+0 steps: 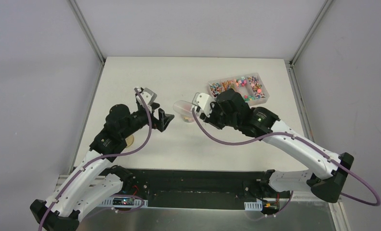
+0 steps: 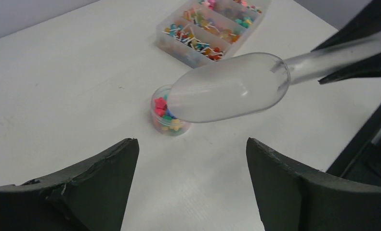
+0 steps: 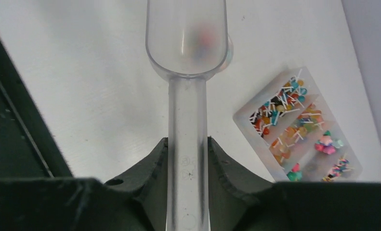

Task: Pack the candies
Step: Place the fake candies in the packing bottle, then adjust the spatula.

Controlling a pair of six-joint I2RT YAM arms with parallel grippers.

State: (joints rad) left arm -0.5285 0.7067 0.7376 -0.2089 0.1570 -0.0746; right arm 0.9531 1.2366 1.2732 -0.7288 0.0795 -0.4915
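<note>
The candies fill a clear compartment tray (image 1: 237,89) at the back right, and more candies (image 2: 165,114) lie in a small clear jar (image 2: 171,126) on the table. A clear plastic scoop (image 2: 229,89) is tilted with its mouth over the jar. My right gripper (image 3: 187,144) is shut on the scoop's handle (image 3: 187,115). The scoop bowl (image 3: 187,38) looks nearly empty, with the jar's colours blurred through it. My left gripper (image 2: 189,142) is open with nothing between its fingers, a short way to the near left of the jar. In the top view it (image 1: 164,119) sits left of the scoop (image 1: 182,109).
A round wooden disc (image 1: 129,140) lies partly hidden under my left arm. The candy tray (image 3: 296,130) lies near the table's right edge. Grey walls close the table at the back and on both sides. A black rail runs along the near edge.
</note>
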